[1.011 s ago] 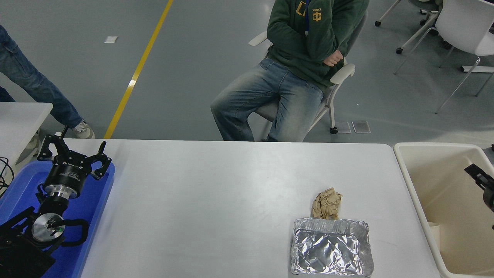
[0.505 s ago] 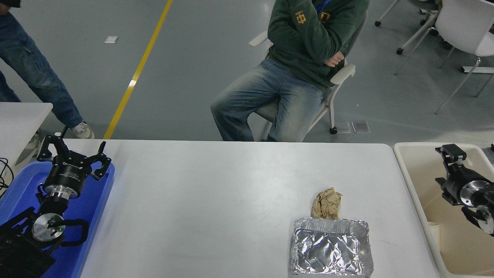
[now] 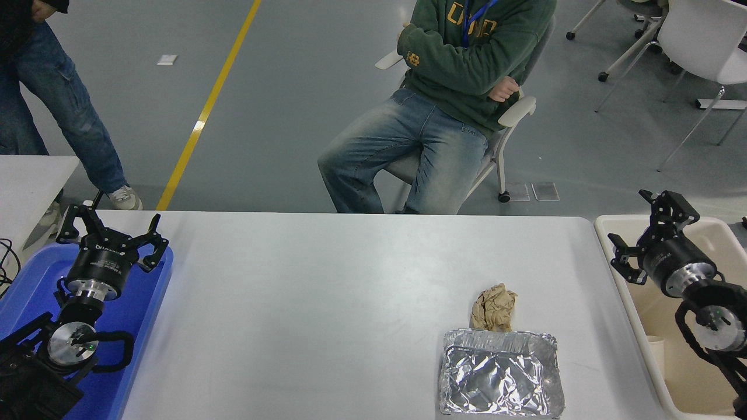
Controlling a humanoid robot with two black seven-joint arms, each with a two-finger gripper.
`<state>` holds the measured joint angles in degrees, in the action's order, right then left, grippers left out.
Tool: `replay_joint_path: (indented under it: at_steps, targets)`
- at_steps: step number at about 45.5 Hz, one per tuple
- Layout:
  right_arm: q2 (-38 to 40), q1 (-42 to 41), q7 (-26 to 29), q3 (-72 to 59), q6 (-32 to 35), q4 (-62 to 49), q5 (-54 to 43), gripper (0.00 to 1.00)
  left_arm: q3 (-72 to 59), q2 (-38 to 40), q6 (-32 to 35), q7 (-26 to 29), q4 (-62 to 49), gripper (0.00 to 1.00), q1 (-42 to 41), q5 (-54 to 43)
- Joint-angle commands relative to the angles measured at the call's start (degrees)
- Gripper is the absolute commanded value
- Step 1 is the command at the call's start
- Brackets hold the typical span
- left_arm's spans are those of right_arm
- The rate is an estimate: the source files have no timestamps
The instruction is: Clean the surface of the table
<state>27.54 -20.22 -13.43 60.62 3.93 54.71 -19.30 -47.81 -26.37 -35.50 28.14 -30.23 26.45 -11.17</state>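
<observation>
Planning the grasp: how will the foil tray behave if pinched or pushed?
The foil tray looks thin and crinkled, so its walls would likely buckle under a pinch. It appears empty, so probably light and apt to slide on the table surface. Its flat base shouldn't roll.

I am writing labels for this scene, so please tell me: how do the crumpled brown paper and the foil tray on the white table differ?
The brown paper is a small, dull, crumpled ball; the foil tray is much larger, shiny and box-shaped with a rim. The paper is closed up on itself, while the tray is open on top and looks empty. The paper lies farther from the robot, just behind the tray's far edge. Both rest on the table surface, toward its right side, and neither is held by a gripper.
</observation>
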Motion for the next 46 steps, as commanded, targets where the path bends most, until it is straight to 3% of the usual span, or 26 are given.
replay_joint_path:
  at_steps: [1,22,32,46]
  targets:
    - [-3.6,3.0,-6.7,2.2,0.5,3.8,0.7,1.00,0.0,0.0,0.0,0.0,0.0,1.00,0.0,0.0]
    - [-6.8,0.8,-13.3,-0.4,0.1,-7.2,-0.8,1.00,0.0,0.0,0.0,0.0,0.0,1.00,0.0,0.0]
    - [-6.6,0.4,-16.5,-4.5,0.1,-7.4,-1.3,1.00,-0.1,0.0,-0.1,0.1,0.0,1.00,0.1,0.0]
    - [-7.1,-0.1,-18.8,-6.7,-4.5,-7.1,-9.6,1.00,-0.1,0.0,-0.1,0.0,0.0,1.00,0.1,0.0]
